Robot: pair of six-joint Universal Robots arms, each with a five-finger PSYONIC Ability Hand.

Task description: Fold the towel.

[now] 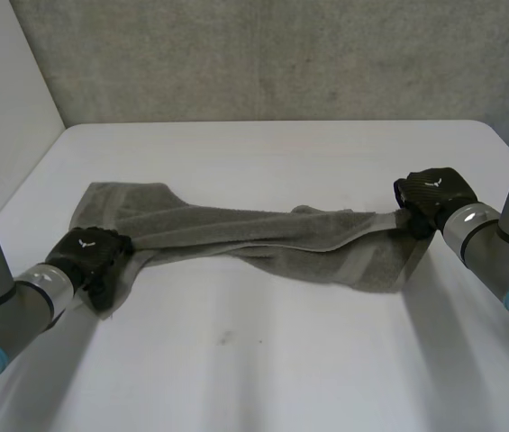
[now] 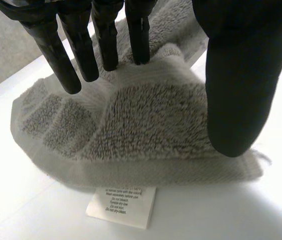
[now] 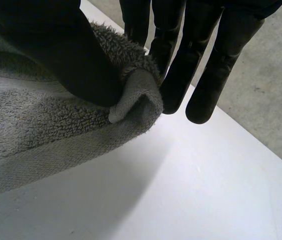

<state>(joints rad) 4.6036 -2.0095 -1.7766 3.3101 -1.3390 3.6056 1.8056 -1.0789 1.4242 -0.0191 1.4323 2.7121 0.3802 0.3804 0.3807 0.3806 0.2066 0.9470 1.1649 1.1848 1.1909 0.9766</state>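
A grey towel lies stretched and bunched across the table between my two hands. My left hand is at the towel's left end. In the left wrist view its fingers are straight and spread over the towel's corner, with the thumb standing apart beside it. The corner rests on the table, and a white care label sticks out from under it. My right hand is at the towel's right end. There its thumb pinches a folded corner against the fingers.
The white table has bare room in front of the towel and behind it. A grey wall rises past the far edge. In the right wrist view the table's edge runs close beyond the fingertips.
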